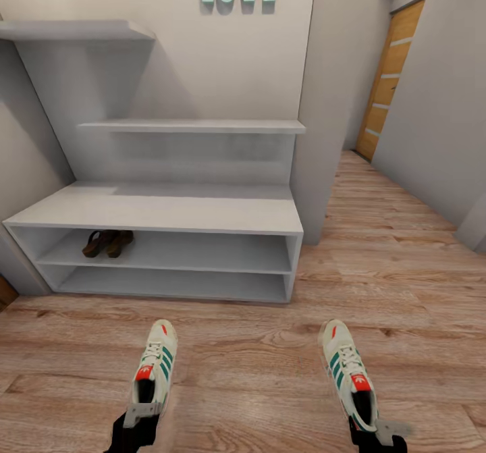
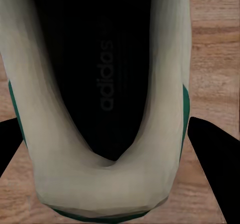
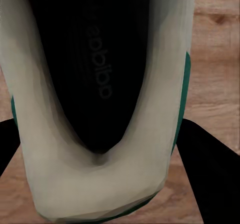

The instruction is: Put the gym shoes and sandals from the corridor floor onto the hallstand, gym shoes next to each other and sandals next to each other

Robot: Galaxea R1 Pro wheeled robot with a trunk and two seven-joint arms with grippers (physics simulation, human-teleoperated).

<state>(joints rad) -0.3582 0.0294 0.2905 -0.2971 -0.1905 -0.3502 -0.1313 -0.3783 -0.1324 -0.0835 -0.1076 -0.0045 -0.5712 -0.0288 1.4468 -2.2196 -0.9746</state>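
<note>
The left gripper (image 1: 138, 418) clamps the heel of the left shoe (image 1: 154, 365) and the right gripper (image 1: 378, 429) clamps the right shoe (image 1: 349, 370), toes toward the rack (image 1: 162, 211). Both sandals (image 1: 108, 243) sit together on its upper shelf, at the left end. Bare wood floor (image 1: 250, 358) separates shoes and rack, and the corridor runs on right to a door (image 1: 390, 78).

We see the white hallstand (image 1: 169, 213) standing on the wood-plank corridor floor (image 1: 405, 291) against the wall. On its upper shelf tier, near the left end, the two sandals (image 1: 106, 243) lie side by side, touching. Its top board is bare.
</note>
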